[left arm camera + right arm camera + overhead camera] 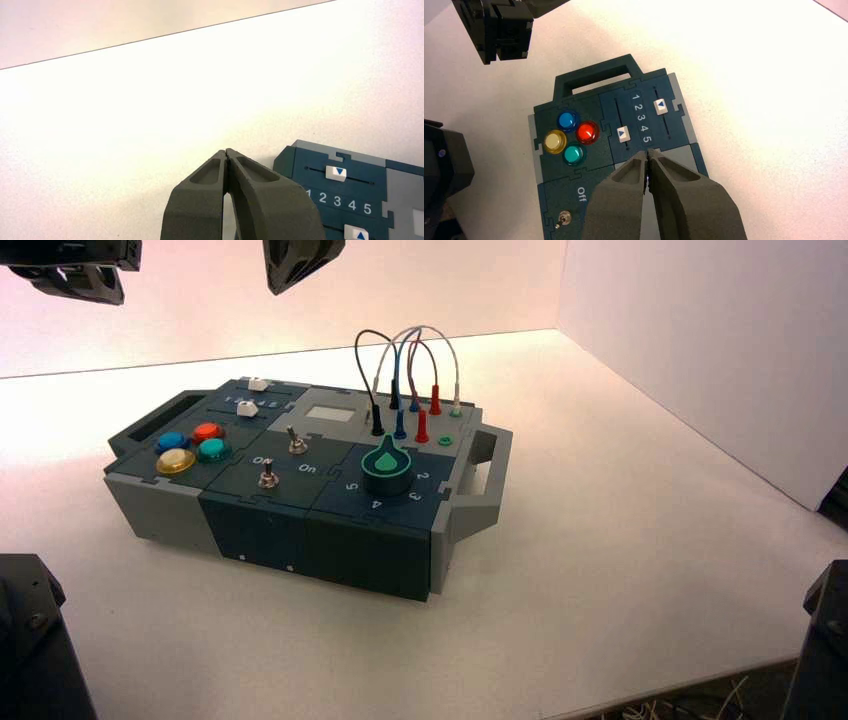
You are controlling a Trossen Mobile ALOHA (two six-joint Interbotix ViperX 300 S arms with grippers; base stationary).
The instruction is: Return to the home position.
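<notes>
The blue and grey box (270, 530) stands turned on the white table. Both arms are lifted clear of it. My left gripper (75, 275) hangs high at the far left; in the left wrist view it (226, 151) is shut and empty over bare table, beside the box's slider corner (345, 172). My right gripper (288, 278) hangs high above the box's back; in the right wrist view it (647, 151) is shut and empty, above the two white sliders (623, 133) and the four coloured buttons (587, 132).
Looped wires (410, 350) rise from the box's far right corner. A green knob (387, 465) and two toggle switches (296, 443) sit on top. A white wall (700, 350) stands at the right. Dark arm bases (35, 640) sit at the near corners.
</notes>
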